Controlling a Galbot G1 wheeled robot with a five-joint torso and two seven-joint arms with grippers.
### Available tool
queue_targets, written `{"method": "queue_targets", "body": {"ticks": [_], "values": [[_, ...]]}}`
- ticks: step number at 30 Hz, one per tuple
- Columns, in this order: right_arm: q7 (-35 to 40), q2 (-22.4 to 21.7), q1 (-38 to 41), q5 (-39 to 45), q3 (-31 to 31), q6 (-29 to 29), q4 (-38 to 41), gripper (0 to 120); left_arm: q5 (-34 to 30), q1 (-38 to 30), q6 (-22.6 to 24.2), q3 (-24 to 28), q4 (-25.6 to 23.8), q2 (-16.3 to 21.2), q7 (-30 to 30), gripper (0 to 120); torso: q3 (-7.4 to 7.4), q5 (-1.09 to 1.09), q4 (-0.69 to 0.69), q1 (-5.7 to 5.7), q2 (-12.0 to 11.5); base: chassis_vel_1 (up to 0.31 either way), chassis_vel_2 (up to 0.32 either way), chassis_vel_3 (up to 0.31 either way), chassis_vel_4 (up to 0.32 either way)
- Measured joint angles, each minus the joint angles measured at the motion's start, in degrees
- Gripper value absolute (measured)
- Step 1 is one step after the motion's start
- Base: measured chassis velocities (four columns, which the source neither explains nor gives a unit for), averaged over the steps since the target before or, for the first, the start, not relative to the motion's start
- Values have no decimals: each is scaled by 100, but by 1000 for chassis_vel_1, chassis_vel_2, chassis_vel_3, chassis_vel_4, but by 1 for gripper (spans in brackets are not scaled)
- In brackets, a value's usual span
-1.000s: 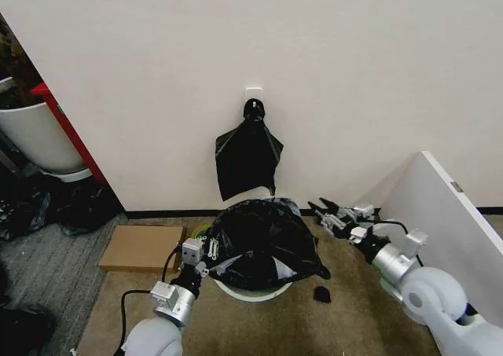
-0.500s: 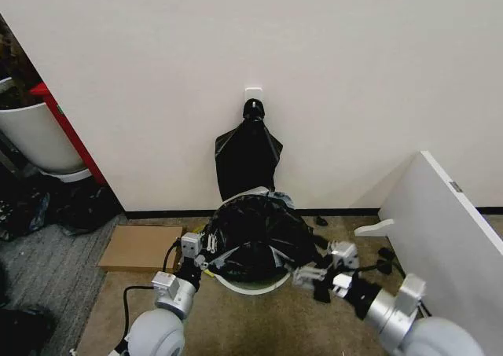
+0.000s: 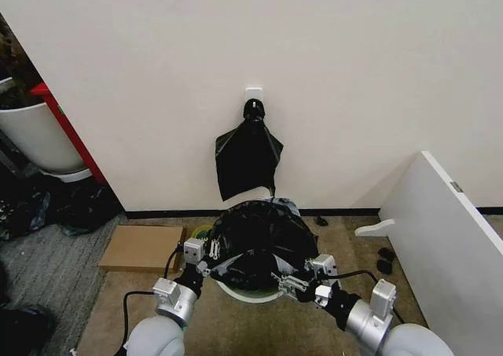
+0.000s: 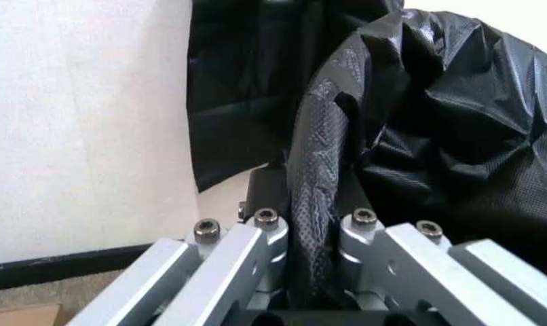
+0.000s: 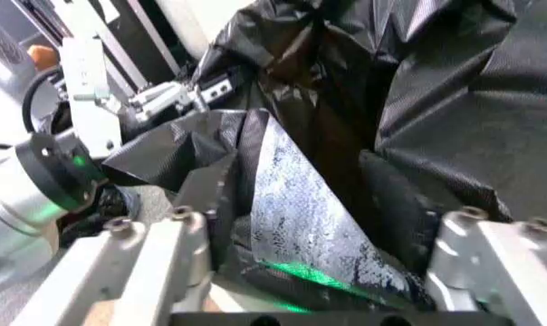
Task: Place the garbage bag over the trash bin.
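Note:
The garbage bag [image 3: 263,234] lies draped in a crinkled black heap over the trash bin, whose cream rim [image 3: 253,296] peeks out at the front. At the bin's left side my left gripper [image 3: 206,253] is shut on a fold of the bag; in the left wrist view the fold [image 4: 315,170] runs up between the clamped fingers [image 4: 266,219]. At the front right of the bin my right gripper [image 3: 293,282] is open. Its wrist view has the fingers [image 5: 179,221] wide apart, with a glossy flap of the bag [image 5: 296,204] lying between them.
A knotted bunch of black bags [image 3: 247,155] hangs from a wall hook behind the bin. A flat cardboard box [image 3: 143,247] lies on the floor to the left. A white panel [image 3: 448,230] leans at the right. A big white tub [image 3: 31,136] stands far left. Small black scraps [image 3: 385,259] dot the carpet.
My right arm has swung from the bin's right side round to its front, and its gripper now straddles the bag's front edge. The left gripper has kept its hold.

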Motion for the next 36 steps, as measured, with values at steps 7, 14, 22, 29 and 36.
{"method": "queue_targets", "body": {"ticks": [7,14,22,29,36], "values": [[-18,-69,-60,-308,27,139,14,24,-105,-39,41,6,19,-38,-74,3,0,0,0,0,0,0,0,0,0],[-367,-120,-155,-814,18,704,-95,0,-903,-60,445,-70,-159,-19,-321,3,0,0,0,0,-1,0,0,0,0],[-1770,-267,-205,-1980,187,2164,-699,0,-1627,-291,859,-129,-173,48,-583,3,0,1,0,0,-1,0,0,0,0],[-2714,-276,-157,-2543,376,2981,-1361,0,-2274,-315,1228,-154,-357,134,-752,3,0,0,-1,0,-1,0,0,0,0],[-3180,-176,-20,-3048,397,3649,-1700,0,-2752,-376,1421,-188,-485,246,-943,3,0,1,1,0,-1,0,0,0,0]]}}
